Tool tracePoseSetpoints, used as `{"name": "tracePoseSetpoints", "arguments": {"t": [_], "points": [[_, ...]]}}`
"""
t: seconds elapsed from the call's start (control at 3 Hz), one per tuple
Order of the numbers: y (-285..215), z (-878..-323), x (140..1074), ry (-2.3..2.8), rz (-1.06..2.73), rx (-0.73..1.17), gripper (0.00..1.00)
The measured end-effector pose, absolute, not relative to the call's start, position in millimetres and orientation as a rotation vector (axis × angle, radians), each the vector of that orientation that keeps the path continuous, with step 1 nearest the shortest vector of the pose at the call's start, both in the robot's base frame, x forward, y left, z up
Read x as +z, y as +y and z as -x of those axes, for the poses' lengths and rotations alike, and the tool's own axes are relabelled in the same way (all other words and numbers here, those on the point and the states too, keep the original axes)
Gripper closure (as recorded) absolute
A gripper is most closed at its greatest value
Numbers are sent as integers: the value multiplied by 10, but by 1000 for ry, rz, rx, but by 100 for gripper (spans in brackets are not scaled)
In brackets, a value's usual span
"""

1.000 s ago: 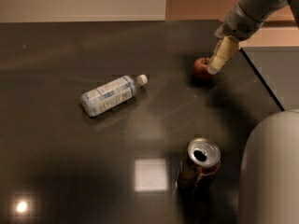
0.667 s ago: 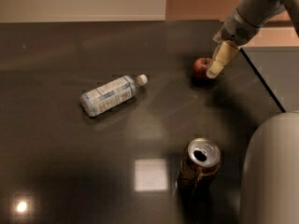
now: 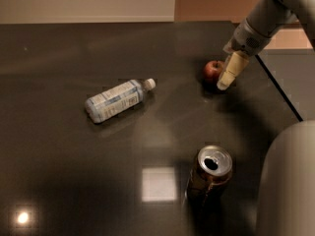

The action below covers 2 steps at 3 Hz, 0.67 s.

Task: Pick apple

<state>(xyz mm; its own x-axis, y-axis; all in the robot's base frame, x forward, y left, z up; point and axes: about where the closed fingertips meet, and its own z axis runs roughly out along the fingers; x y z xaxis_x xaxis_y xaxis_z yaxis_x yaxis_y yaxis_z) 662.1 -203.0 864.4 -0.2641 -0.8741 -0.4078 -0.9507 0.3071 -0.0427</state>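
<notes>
The apple [image 3: 212, 70] is small, red with yellowish patches, and sits on the dark table [image 3: 74, 171] at the far right. My gripper [image 3: 225, 80] hangs from the grey arm [image 3: 258, 26] that comes in from the top right. Its cream tip is a little above the table, right against the apple's right side and partly in front of it. The apple rests on the table and is not lifted.
A clear plastic water bottle [image 3: 116, 100] lies on its side left of centre. An open soda can [image 3: 210, 173] stands near the front. My grey body [image 3: 289, 186] fills the lower right corner. The table's right edge [image 3: 281, 93] runs just behind the gripper.
The gripper has come down a little beside the apple's right side. The apple, bottle and can have not moved.
</notes>
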Motion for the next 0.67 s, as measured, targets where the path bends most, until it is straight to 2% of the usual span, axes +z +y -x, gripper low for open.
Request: {"name": "tracePoseSetpoints", "arguments": {"t": [0.33, 0.67], "points": [[-1992, -6637, 8595, 2226, 1639, 309, 7], [-1945, -6663, 8559, 2226, 1639, 316, 25]]}}
